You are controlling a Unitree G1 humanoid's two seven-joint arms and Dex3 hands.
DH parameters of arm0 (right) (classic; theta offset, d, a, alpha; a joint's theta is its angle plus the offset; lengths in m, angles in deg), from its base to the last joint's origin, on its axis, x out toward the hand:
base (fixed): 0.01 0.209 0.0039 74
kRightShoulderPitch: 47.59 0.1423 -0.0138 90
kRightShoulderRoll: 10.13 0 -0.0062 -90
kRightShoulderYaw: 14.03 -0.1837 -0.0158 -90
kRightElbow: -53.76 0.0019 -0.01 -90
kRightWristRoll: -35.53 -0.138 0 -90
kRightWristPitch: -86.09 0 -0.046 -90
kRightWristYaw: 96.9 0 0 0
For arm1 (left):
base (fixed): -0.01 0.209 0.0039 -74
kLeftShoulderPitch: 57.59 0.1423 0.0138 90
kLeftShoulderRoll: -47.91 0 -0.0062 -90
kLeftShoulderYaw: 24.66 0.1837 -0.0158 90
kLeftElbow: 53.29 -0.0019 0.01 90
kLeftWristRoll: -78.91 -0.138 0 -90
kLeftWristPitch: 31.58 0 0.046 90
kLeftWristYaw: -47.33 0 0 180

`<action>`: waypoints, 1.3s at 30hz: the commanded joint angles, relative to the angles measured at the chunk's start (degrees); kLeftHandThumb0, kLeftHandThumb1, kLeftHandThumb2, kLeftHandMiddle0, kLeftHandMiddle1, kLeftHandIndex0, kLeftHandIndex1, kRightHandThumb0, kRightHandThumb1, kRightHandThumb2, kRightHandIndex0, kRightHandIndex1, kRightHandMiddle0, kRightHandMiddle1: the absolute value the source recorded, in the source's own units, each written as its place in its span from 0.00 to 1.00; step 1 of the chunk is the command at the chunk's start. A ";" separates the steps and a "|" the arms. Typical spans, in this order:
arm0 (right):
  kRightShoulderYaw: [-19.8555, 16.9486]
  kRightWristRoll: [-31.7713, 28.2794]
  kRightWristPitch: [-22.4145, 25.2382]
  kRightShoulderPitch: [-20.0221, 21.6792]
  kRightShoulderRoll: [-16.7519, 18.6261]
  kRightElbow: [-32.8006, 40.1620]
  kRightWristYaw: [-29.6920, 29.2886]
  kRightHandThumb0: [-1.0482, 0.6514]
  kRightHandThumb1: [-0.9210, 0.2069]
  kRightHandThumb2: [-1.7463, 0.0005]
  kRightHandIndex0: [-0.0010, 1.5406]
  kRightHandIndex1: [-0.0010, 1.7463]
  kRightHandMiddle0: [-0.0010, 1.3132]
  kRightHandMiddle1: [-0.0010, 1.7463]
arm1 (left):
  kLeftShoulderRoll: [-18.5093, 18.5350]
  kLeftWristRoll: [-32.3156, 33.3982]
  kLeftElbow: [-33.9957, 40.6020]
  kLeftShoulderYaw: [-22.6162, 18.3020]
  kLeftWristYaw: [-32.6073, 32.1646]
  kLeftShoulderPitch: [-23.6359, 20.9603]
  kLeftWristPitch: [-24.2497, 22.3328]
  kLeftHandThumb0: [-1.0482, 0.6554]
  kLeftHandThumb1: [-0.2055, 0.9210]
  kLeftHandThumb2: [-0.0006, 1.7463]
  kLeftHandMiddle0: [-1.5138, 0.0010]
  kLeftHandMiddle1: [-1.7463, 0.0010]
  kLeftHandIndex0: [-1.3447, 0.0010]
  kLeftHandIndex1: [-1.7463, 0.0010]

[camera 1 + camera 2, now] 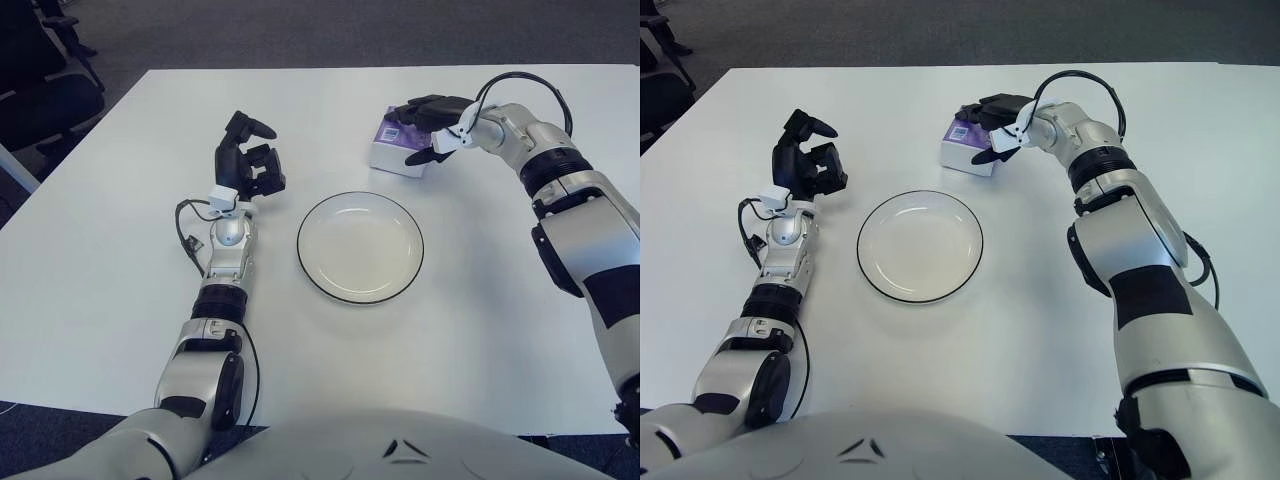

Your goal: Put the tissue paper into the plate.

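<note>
The tissue paper pack (393,152), purple and white, lies on the white table behind and to the right of the plate (360,247). The plate is white with a dark rim and holds nothing. My right hand (430,128) is over the pack, with its fingers (425,104) laid across the top and the thumb against the near right corner. The pack still sits on the table. My left hand (247,160) is held up to the left of the plate with its fingers relaxed, holding nothing.
The white table (120,250) ends at its far edge above the pack. Dark office chairs (40,70) stand beyond the table's far left corner. A black cable (188,235) loops beside my left wrist.
</note>
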 commanded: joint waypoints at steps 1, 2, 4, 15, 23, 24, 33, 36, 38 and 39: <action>0.55 -0.63 0.80 -0.53 0.65 -0.10 -1.25 0.00 0.00 0.62 0.01 0.01 0.00 0.20 | -3.90 -0.37 -5.90 0.64 -0.81 12.56 0.54 0.34 0.51 0.72 0.13 0.00 0.58 0.00; 0.62 -0.57 0.87 -0.60 0.66 -0.13 -1.35 0.00 0.00 0.62 0.01 0.01 0.00 0.21 | -3.89 -0.40 -5.89 0.64 -0.84 12.56 0.50 0.34 0.51 0.72 0.13 0.00 0.58 0.00; 0.71 -0.58 0.85 -0.71 0.61 -0.08 -1.42 0.00 0.00 0.62 0.02 0.01 0.00 0.21 | -3.91 -0.45 -5.70 0.68 -0.86 12.73 0.48 0.34 0.51 0.72 0.13 0.00 0.58 0.00; 1.56 -0.46 -2.58 -2.17 -1.18 1.36 -1.36 0.02 0.00 0.62 0.02 0.01 0.00 0.24 | -3.95 0.27 -5.35 0.51 -0.23 12.74 -0.39 0.34 0.52 0.71 0.13 0.00 0.58 0.00; 1.80 -0.86 -4.30 -2.49 -2.61 2.98 2.32 0.03 0.00 0.63 0.01 0.01 0.00 0.21 | -3.49 0.28 -5.61 0.38 -0.06 12.39 -0.83 0.34 0.52 0.71 0.13 0.00 0.58 0.00; 1.63 -1.14 -4.67 -2.65 -3.02 3.58 2.98 0.03 0.00 0.63 0.01 0.01 0.00 0.20 | -3.44 0.30 -5.61 0.36 -0.02 12.38 -0.89 0.34 0.52 0.71 0.13 0.00 0.58 0.00; 0.18 -3.04 -5.35 -3.20 -5.32 10.30 6.80 0.06 0.00 0.65 0.00 0.00 0.00 0.19 | -3.25 0.66 -6.09 0.08 0.23 11.99 -1.18 0.35 0.52 0.71 0.13 0.00 0.58 0.00; -0.06 -3.08 -4.91 -3.34 -5.55 11.69 6.24 0.07 0.00 0.66 0.00 0.00 0.00 0.18 | -3.20 0.55 -6.20 0.10 0.15 11.93 -1.24 0.34 0.52 0.71 0.13 0.00 0.58 0.00; -0.21 -3.21 -4.72 -3.38 -5.64 12.53 5.63 0.08 0.00 0.67 0.00 0.00 0.00 0.18 | -3.13 0.48 -6.38 0.08 0.14 11.84 -1.23 0.34 0.52 0.71 0.13 0.00 0.58 0.00; -0.26 -3.27 -4.64 -3.41 -5.69 12.89 5.36 0.08 0.00 0.67 0.00 0.00 0.00 0.18 | -3.10 0.45 -6.44 0.08 0.13 11.82 -1.22 0.34 0.52 0.71 0.13 0.00 0.58 0.00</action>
